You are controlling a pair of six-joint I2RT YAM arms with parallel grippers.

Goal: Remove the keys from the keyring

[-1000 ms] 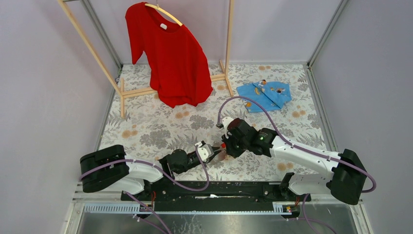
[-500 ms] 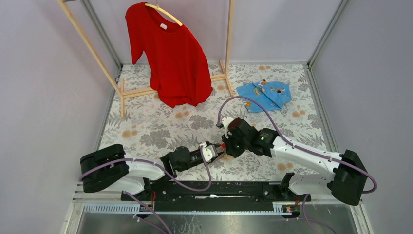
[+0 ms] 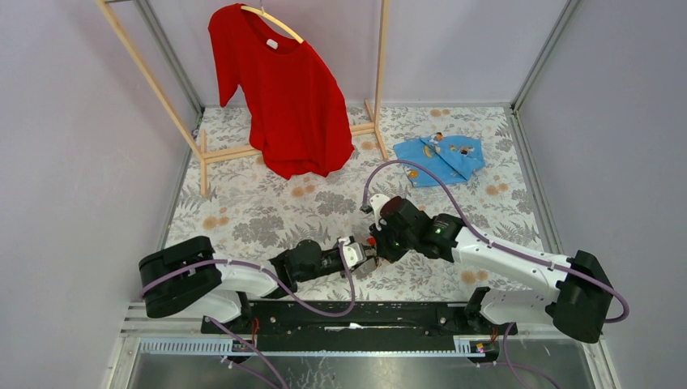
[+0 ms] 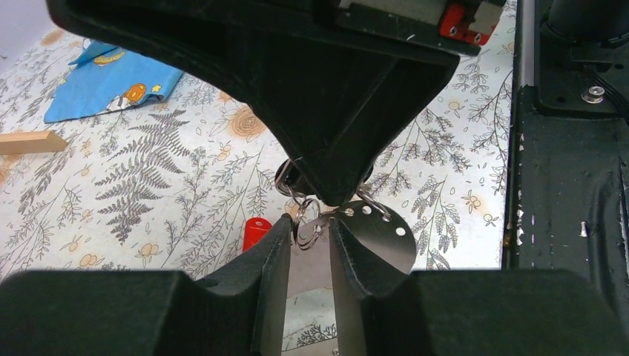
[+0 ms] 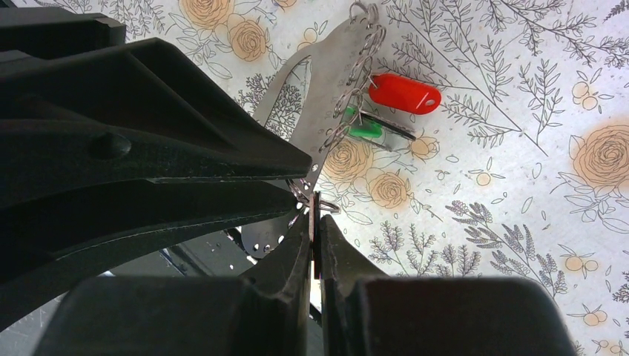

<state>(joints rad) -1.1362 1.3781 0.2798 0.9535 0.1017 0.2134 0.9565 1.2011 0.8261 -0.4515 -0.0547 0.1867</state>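
Noting left fingers (image 4: 310, 237) nearly closed on keyring (image 5: 326, 96); right fingers (image 5: 315, 219) pinched shut on its near end, tip-to-tip. Long axis runs away; keys (image 5: 404, 93) hang beyond right fingers.

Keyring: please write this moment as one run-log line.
left hand: part open around keyring | right hand: shut on keyring | red key, green key, black key: attached | removed: none
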